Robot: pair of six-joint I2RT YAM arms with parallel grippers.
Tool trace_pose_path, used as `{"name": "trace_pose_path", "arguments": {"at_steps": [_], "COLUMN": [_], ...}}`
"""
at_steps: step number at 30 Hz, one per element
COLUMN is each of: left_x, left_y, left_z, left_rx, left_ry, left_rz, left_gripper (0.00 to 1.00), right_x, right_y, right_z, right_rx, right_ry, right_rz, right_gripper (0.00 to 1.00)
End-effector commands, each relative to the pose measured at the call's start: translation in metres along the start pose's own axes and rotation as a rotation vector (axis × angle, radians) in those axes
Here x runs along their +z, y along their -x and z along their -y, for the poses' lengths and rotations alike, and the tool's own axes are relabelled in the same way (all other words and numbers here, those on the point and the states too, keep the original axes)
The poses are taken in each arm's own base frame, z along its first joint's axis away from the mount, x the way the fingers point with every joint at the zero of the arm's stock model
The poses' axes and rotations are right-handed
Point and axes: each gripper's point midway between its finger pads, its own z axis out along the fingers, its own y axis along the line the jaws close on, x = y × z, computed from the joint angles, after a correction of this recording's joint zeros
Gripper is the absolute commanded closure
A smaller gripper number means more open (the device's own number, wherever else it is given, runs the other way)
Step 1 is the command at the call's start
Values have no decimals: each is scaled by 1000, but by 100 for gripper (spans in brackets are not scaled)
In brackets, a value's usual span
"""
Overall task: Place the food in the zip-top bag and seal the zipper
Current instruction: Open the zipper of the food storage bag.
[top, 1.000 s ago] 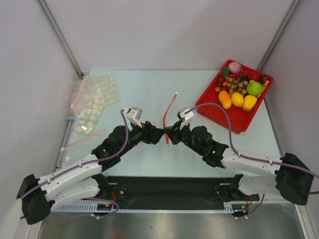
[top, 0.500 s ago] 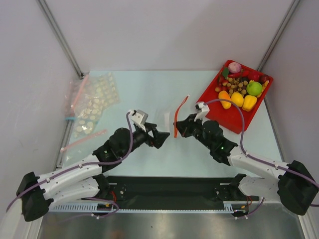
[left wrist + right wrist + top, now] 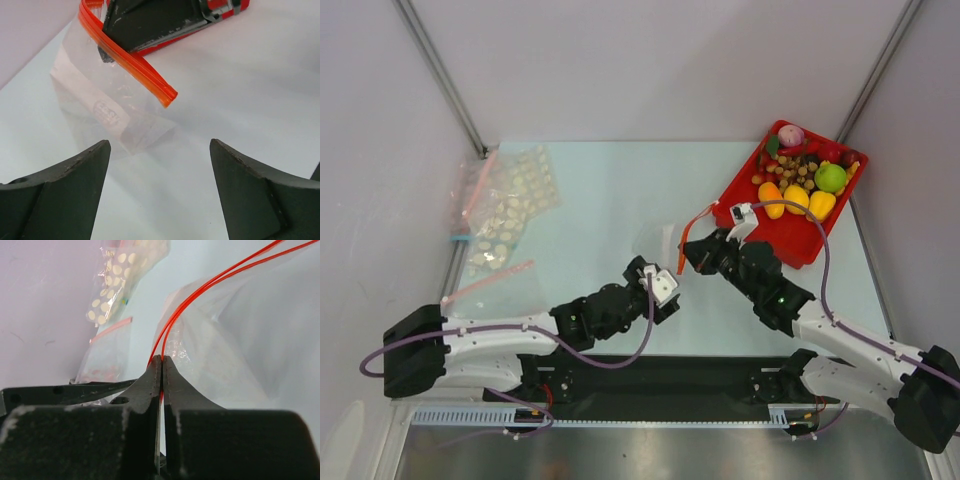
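The right wrist view gives what the overhead can't: the right gripper (image 3: 161,360) clamped tight on the zipper (image 3: 216,281), two thin orange ridges (a bare sliver from above). The left gripper (image 3: 160,146) gapes wide and empty, just short of the zip-top bag (image 3: 107,107), crinkly clear film hanging above mid-table. The food (image 3: 798,180) sits in the glossy red tray (image 3: 790,257).

Robot lab cell, plain white walls (image 3: 650,60), metal posts (image 3: 438,72)

Bright diffuse light, soft shadows, sheen on zip-top bag (image 3: 100,107), wrist foregrounds blurred
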Motion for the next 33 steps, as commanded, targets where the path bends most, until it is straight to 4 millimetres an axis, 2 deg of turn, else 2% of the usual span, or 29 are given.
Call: {"name": "trace_pose_path", "arguments": {"at_steps": [1, 3, 4, 6, 9, 12, 13, 14, 19, 22, 27, 29, 31, 33], "left_x": [3, 4, 5, 7, 14, 21, 24, 26, 25, 23, 19, 17, 16, 16], "left_y": [36, 31, 34, 30, 33, 34, 28, 31, 27, 28, 31, 32, 30, 29], "left_z": [-19, -28, -32, -42, -41, -35, -30, -29, -27, -20, -7, -1, 4, 10], "left_rx": [115, 151, 158, 209, 236, 240, 258, 259, 261, 261, 278, 288, 311, 327], "left_ry": [122, 175, 201, 264, 274, 252, 222, 212, 199, 154, 91, 70, 52, 38], "left_rz": [95, 78, 92, 73, 84, 75, 42, 39, 24, 35, 59, 67, 62, 58], "left_gripper": [14, 14, 20, 27, 46, 71, 90, 100, 100, 99, 100, 100, 100, 100], "right_x": [-2, -1, 0, 1, 4, 5, 5, 5, 9, 15, 21, 22, 22, 22], "right_y": [18, 17, 15, 14, 11, 9, 10, 10, 15, 10, 16, 15, 19, 19], "right_z": [-17, -20, -20, -20, -20, -18, -18, -16, 3, 10, 32, 33, 33, 35], "right_rx": [43, 46, 44, 46, 46, 46, 47, 46, 68, 105, 126, 122, 120, 120], "right_ry": [39, 49, 51, 54, 56, 52, 48, 43, -13, -4, -44, -24, -5, 3], "right_rz": [27, 20, 11, 7, -4, -8, -5, -4, 6, -32, -32, -46, -42, -43], "right_gripper": [100, 100, 100, 100, 100, 100, 100, 100, 96, 91, 86, 80, 67, 66]}}
